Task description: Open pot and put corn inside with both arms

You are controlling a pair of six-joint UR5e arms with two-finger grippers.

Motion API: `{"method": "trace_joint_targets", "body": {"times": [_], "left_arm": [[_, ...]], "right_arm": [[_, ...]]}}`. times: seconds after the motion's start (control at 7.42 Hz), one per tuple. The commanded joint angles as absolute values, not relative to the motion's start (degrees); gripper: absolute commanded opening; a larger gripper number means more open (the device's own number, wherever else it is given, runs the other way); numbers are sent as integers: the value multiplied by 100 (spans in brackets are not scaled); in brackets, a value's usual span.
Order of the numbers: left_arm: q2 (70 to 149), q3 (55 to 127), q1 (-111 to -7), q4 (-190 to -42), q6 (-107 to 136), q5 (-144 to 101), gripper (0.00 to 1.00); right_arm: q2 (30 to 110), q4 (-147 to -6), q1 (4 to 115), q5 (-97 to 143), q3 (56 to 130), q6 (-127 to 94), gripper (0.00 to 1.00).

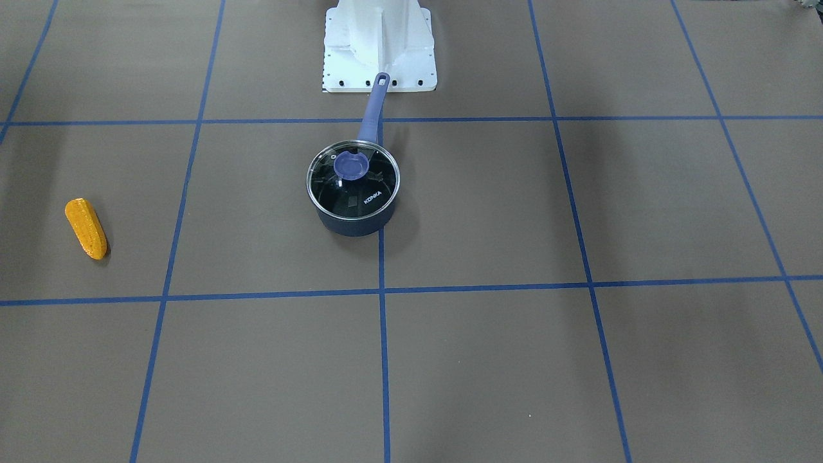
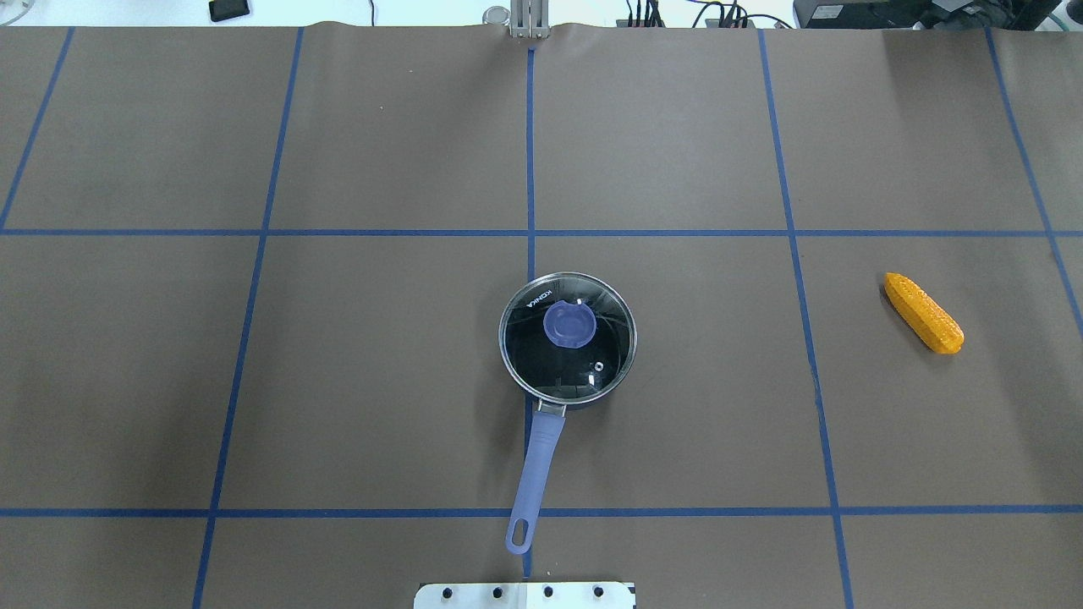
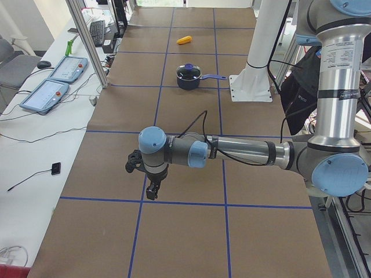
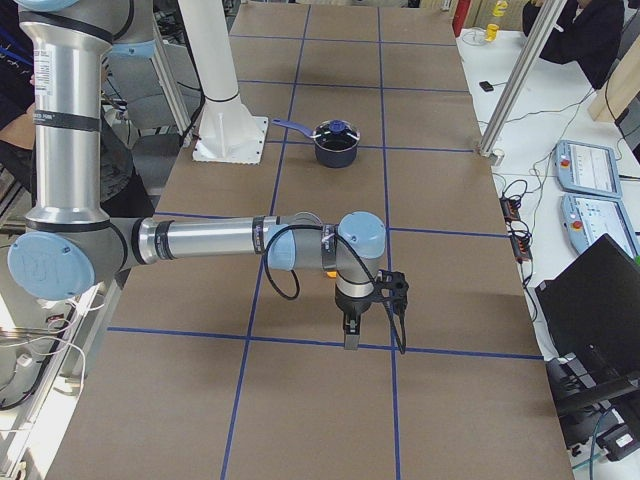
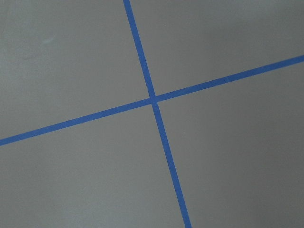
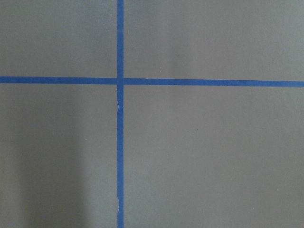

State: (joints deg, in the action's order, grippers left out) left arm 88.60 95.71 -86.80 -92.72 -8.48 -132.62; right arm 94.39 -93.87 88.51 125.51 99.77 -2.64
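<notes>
At the centre of the brown worktop (image 2: 338, 381), a dark blue pot (image 1: 357, 225) stands with its glass lid (image 2: 584, 364) on, a lilac knob (image 2: 568, 325) at the lid's middle. The pot's long lilac handle (image 2: 537, 465) lies along a line of the blue tape grid (image 2: 530, 152) and points toward the robot's white base mount (image 1: 379, 45).

The corn (image 2: 923, 313) lies on its side on the robot's right half of the worktop, well apart from the pot, set at a slant to the tape lines and touching nothing else.

Neither arm is near the pot or the corn. The left arm (image 3: 243, 153) stretches out low and level over its end of the worktop, and the left gripper (image 3: 152, 190) hangs pointing down above a tape line. The right arm (image 4: 210, 240) does likewise at the opposite end, its right gripper (image 4: 350, 335) pointing down well above a tape line. Both grippers show only from the side cameras, so whether their fingers are apart or together cannot be told. Each wrist camera shows only brown surface and a crossing of blue tape.
</notes>
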Motion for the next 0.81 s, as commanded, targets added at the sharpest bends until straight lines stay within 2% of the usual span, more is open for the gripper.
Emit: {"method": "trace_joint_targets", "body": {"times": [0.0,0.27,0.67], "left_arm": [[8851,9745,-8666,-9229,-835,-13263,99],[8781,9965,-8666,-9281,-818,-13271,99],[8833,10861,-8474,-9849,-817,-13272,99]], "right_arm": [[9431,-9387,8851,12551,9976,-264,100],[9396,-9369,8851,12551,10019,-264,100],[9055,-9369,8676,12603,10467,-246,100]]}}
